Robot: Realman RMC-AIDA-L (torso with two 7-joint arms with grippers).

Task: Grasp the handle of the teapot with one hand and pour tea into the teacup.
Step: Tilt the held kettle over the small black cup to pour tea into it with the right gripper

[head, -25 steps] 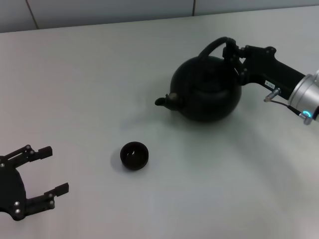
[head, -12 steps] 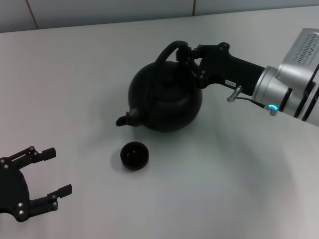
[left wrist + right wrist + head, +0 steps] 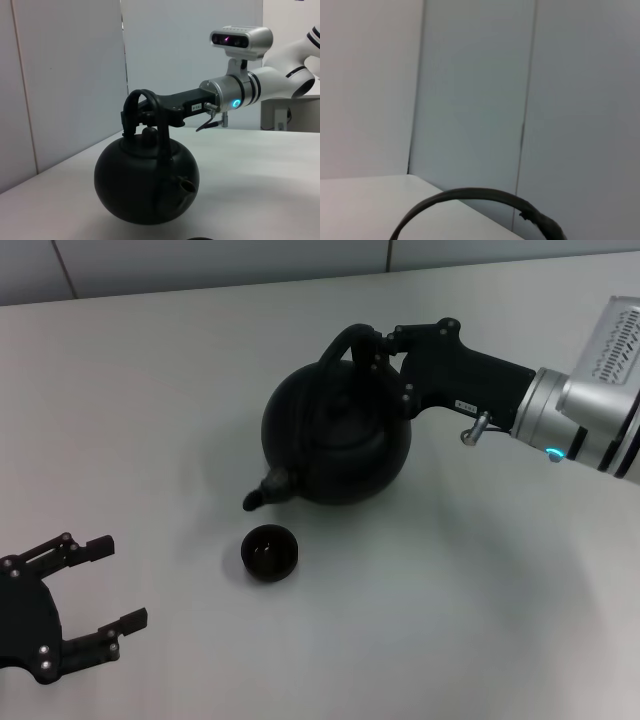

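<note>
1. Since half a second ago the teapot (image 3: 335,438) has tipped further; its spout (image 3: 258,496) is now dipping lower and sitting nearer the teacup (image 3: 270,551). The right arm has barely shifted.
2. The right gripper (image 3: 375,343) is clamped on the handle (image 3: 336,348) near the top of its arch, reaching in from the robot's right.
3. The pot is hanging clear of the table (image 3: 150,390), tilted spout-down; in the left wrist view it (image 3: 146,177) is showing a gap beneath it, with the handle (image 3: 140,97) pinched by the gripper (image 3: 142,116).
4. The spout tip is lying just behind the cup and a little to its left, near but apart in the head view. Whether tea is running I cannot tell.
5. The cup is sitting upright on the table, in front of the pot.
6. The left gripper (image 3: 105,594) is waiting low at the robot's left, fingers spread apart, holding nothing, well apart from the cup.
7. The right wrist view is showing only a curve of the handle (image 3: 470,195) against pale wall panels.
</note>
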